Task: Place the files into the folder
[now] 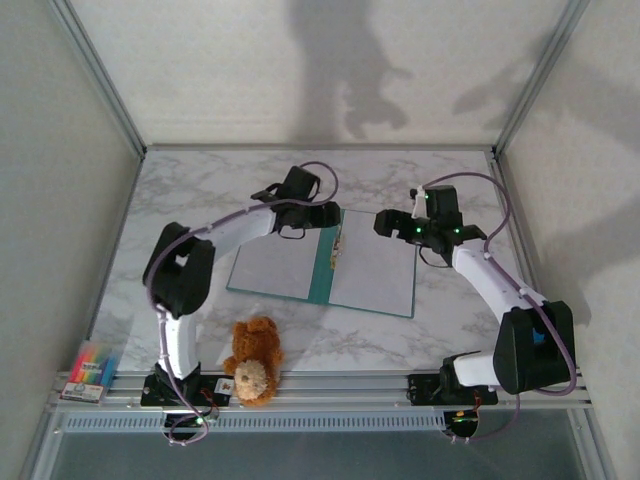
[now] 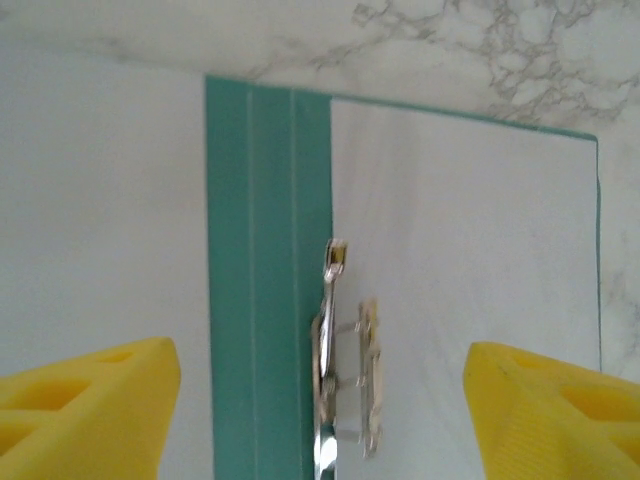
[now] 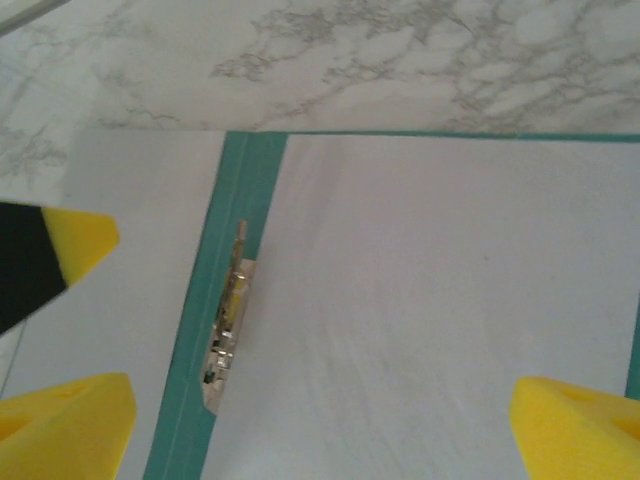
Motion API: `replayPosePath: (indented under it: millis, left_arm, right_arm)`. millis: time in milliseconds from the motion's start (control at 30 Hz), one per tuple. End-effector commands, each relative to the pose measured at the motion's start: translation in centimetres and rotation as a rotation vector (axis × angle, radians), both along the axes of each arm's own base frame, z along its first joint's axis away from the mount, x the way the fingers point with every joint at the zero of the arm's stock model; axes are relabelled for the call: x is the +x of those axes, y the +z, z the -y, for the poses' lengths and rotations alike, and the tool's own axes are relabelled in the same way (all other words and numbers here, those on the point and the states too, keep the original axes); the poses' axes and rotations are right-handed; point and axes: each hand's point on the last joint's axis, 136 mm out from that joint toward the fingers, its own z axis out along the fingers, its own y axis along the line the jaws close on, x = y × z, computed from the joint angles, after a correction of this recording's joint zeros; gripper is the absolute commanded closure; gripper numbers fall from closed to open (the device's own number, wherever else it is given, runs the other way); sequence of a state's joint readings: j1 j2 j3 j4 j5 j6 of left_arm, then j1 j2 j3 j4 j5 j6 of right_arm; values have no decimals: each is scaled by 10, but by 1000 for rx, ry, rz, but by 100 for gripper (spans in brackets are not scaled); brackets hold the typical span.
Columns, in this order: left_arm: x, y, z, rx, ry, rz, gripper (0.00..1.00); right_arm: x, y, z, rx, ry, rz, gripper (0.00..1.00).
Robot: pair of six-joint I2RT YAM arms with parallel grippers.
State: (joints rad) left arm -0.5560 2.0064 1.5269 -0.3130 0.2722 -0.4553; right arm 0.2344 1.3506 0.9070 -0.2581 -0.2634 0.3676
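Note:
The teal folder (image 1: 327, 262) lies open in the middle of the table, spine strip (image 2: 268, 250) between two pale halves. White files (image 3: 440, 320) rest on its right half, a thin teal border showing past their top and right edges. A metal clip (image 2: 340, 370) stands with its lever raised along the spine beside the sheets. My left gripper (image 1: 312, 220) hovers over the clip, yellow fingers (image 2: 100, 400) wide apart, open and holding nothing. My right gripper (image 1: 388, 224) hangs open over the files, empty; in the right wrist view it is (image 3: 322, 400), with a left finger (image 3: 80, 240) at its left.
A brown teddy bear (image 1: 252, 360) sits at the front edge by the left arm's base. A box of coloured pens (image 1: 90, 370) lies at the front left corner. Grey walls enclose the marble table (image 1: 200, 190) on three sides.

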Motion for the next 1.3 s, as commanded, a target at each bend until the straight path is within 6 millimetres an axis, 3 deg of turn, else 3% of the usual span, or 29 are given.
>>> replayPosePath:
  millis: [0, 167, 433, 567, 733, 900, 1033, 1267]
  left_arm:
    - [6, -11, 15, 38, -45, -26, 32]
    - [-10, -23, 13, 74, 17, -89, 39]
    - [-98, -41, 10, 100, 68, -228, 44]
    - [-124, -52, 7, 129, 99, -250, 49]
    - [-142, -68, 7, 151, 117, -280, 53]
    - [-156, -78, 12, 137, 117, -314, 52]
    - [-170, -79, 25, 116, 99, -333, 43]
    - [-176, -72, 43, 53, 105, -341, 41]
  right_arm:
    - [6, 9, 3, 48, -39, 48, 4]
    - [6, 4, 8, 74, -63, 29, 4]
    - [5, -3, 9, 90, -74, 16, 5]
    - [4, -5, 9, 84, -75, 11, 5]
    - [4, -7, 9, 90, -75, 7, 5]
    - [3, -7, 9, 89, -75, 4, 5]
    - [2, -8, 10, 81, -80, 2, 5]
    - [3, -9, 11, 77, -84, -2, 5]
